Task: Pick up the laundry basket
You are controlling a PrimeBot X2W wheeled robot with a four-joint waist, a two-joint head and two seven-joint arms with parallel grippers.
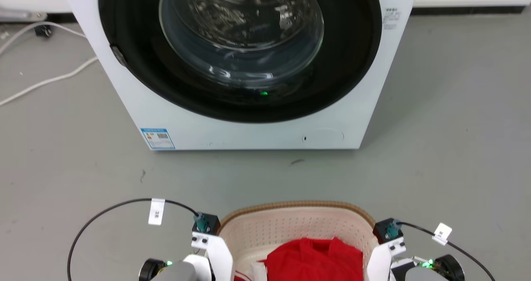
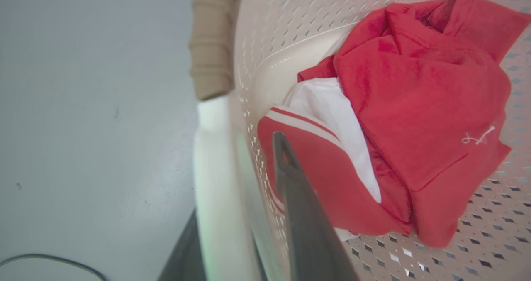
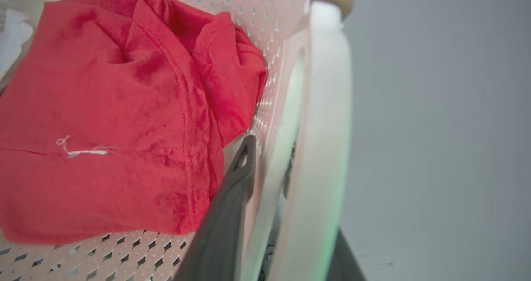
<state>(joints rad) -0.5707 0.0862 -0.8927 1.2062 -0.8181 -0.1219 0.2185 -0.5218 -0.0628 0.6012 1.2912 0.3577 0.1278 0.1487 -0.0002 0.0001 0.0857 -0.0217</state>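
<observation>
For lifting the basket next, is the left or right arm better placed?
Neither leads. The left gripper straddles the left handle of the laundry basket, one finger inside, one outside; the right gripper mirrors that on the right handle. A two-armed lift looks likeliest.

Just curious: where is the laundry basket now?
In the head view the laundry basket sits bottom centre, between the left arm and right arm, in front of the washing machine, red clothes inside.

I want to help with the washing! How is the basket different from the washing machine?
The washing machine is big; the basket is much smaller. The washing machine has a round dark glass door; the basket is open on top, with red clothes inside. The washing machine's front is smooth; the basket's wall has little holes. Both are whitish.
</observation>
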